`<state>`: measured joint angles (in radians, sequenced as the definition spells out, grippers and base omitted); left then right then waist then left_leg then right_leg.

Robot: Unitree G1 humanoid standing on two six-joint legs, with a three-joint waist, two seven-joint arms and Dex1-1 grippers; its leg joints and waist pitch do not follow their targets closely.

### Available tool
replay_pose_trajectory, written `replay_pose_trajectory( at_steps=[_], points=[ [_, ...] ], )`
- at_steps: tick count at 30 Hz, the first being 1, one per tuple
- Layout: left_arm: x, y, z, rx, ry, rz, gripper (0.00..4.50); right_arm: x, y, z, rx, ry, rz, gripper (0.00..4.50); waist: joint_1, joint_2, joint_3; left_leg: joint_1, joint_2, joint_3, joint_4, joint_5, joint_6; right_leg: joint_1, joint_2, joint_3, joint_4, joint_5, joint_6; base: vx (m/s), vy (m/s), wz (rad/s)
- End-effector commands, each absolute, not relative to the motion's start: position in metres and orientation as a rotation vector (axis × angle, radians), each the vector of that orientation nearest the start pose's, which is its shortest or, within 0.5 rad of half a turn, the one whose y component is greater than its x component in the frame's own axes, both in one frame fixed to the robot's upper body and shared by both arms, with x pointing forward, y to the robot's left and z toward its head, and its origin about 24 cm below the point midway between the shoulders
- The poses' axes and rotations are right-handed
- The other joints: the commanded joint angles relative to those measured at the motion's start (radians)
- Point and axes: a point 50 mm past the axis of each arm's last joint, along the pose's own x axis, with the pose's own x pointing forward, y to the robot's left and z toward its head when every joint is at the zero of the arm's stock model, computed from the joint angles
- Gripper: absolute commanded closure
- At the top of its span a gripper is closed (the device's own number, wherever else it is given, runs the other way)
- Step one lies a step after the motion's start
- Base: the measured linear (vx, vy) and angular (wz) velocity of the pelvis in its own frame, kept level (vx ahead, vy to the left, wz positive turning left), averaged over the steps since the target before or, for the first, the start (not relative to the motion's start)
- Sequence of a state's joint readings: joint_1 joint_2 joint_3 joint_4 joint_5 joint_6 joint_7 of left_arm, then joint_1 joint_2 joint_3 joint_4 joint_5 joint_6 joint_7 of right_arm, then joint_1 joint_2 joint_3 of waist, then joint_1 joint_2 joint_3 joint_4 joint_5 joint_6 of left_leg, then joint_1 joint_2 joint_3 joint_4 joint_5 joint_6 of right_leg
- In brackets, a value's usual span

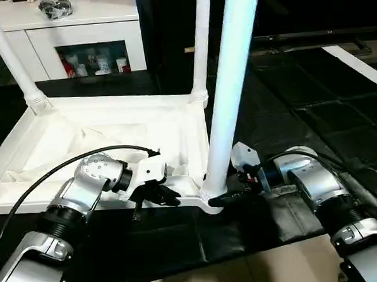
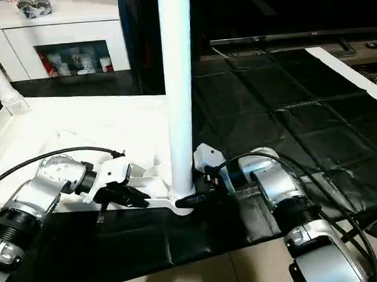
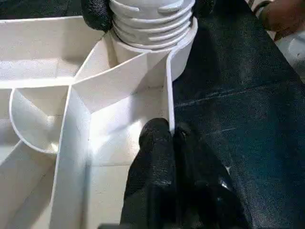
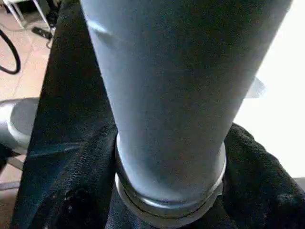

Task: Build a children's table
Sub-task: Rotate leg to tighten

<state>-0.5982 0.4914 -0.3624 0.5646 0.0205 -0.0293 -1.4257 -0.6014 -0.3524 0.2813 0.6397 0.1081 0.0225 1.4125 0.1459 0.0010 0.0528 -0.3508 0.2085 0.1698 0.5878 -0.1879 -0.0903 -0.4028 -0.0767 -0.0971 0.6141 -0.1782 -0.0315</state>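
Gripper work here centres on the upturned children's table (image 1: 112, 129), lying ribbed side up on the dark-covered work table (image 1: 301, 110) so its sockets face upward; two far legs (image 1: 199, 45) already stand in theirs; the near leg (image 1: 227, 101) stands in the near corner socket; the right gripper (image 2: 201, 196) wraps that leg's base, probably to twist it home; the left gripper (image 3: 171, 138) pinches the rim shut, apparently steadying the top.

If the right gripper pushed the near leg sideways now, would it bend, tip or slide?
The near leg looks like a stiff plastic tube, so bending seems unlikely. It stands upright in the tabletop's corner socket, gripped low by the right gripper, so it would probably rock rather than slide. The left gripper pinches the rim, likely steadying it.
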Motion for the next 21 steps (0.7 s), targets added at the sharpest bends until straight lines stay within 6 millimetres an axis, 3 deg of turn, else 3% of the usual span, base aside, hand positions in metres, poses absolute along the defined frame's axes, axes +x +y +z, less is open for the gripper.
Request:
replay_pose_trajectory(
  at_steps=[1,5,8,10,12,13,14,16,17,21],
  points=[
    [0.304,0.151,0.059,0.613,0.523,-1.607,4.5,0.309,-0.123,0.062,-0.218,0.348,1.596,1.75,-0.005,-0.002,-0.07,0.0,0.028,-0.001,-0.064,-0.158,0.05,0.056,-0.072,0.056,-0.069,-0.229,-0.186,0.0,0.0,0.0],
    [0.307,0.149,0.058,0.584,0.525,-1.564,4.5,0.307,-0.121,0.061,-0.156,0.328,1.586,1.76,-0.004,0.001,-0.07,0.002,0.029,-0.001,-0.064,-0.164,0.047,0.055,-0.073,0.056,-0.069,-0.219,-0.195,0.0,0.0,0.0],
    [0.319,0.134,0.061,0.481,0.471,-1.408,4.5,0.308,-0.109,0.058,-0.015,0.247,1.442,1.76,-0.002,0.0,-0.07,0.005,0.029,0.0,-0.064,-0.168,0.038,0.055,-0.074,0.057,-0.07,-0.226,-0.198,0.0,0.0,0.0],
    [0.326,0.12,0.064,0.421,0.426,-1.294,4.5,0.309,-0.096,0.054,0.087,0.215,1.283,1.76,-0.005,0.0,-0.067,0.002,0.027,-0.002,-0.066,-0.174,0.028,0.056,-0.074,0.056,-0.075,-0.261,-0.185,0.0,0.0,0.0],
    [0.327,0.115,0.065,0.397,0.415,-1.265,4.5,0.309,-0.092,0.051,0.117,0.217,1.235,1.76,-0.009,-0.001,-0.068,0.004,0.026,-0.006,-0.068,-0.184,0.012,0.056,-0.078,0.054,-0.079,-0.306,-0.163,0.0,0.0,0.0],
    [0.329,0.105,0.068,0.361,0.394,-1.214,4.5,0.309,-0.083,0.048,0.166,0.213,1.159,1.76,-0.015,-0.001,-0.067,-0.004,0.026,-0.009,-0.072,-0.171,0.006,0.059,-0.078,0.053,-0.078,-0.311,-0.15,0.0,0.0,0.0],
    [0.33,0.098,0.069,0.339,0.381,-1.182,4.5,0.31,-0.078,0.046,0.196,0.213,1.111,1.76,-0.017,0.0,-0.067,-0.002,0.026,-0.008,-0.071,-0.175,0.006,0.058,-0.078,0.054,-0.08,-0.313,-0.149,0.0,0.0,0.0],
    [0.331,0.084,0.074,0.295,0.346,-1.104,4.5,0.312,-0.065,0.044,0.235,0.209,1.03,1.76,-0.027,-0.002,-0.071,-0.005,0.021,-0.008,-0.068,-0.16,0.008,0.061,-0.078,0.054,-0.078,-0.283,-0.157,0.0,0.0,0.0],
    [0.331,0.084,0.074,0.295,0.346,-1.104,4.5,0.312,-0.065,0.044,0.235,0.209,1.03,1.76,-0.033,0.002,-0.07,-0.007,0.024,-0.007,-0.069,-0.153,0.006,0.06,-0.077,0.056,-0.074,-0.263,-0.164,0.0,0.0,0.0],
    [0.328,0.062,0.076,0.271,0.32,-1.039,4.5,0.322,-0.048,0.043,0.205,0.236,0.895,1.76,-0.047,0.004,-0.075,-0.008,0.018,-0.005,-0.063,-0.102,0.031,0.063,-0.071,0.053,-0.072,-0.173,-0.187,0.0,0.0,0.0]
  ],
)
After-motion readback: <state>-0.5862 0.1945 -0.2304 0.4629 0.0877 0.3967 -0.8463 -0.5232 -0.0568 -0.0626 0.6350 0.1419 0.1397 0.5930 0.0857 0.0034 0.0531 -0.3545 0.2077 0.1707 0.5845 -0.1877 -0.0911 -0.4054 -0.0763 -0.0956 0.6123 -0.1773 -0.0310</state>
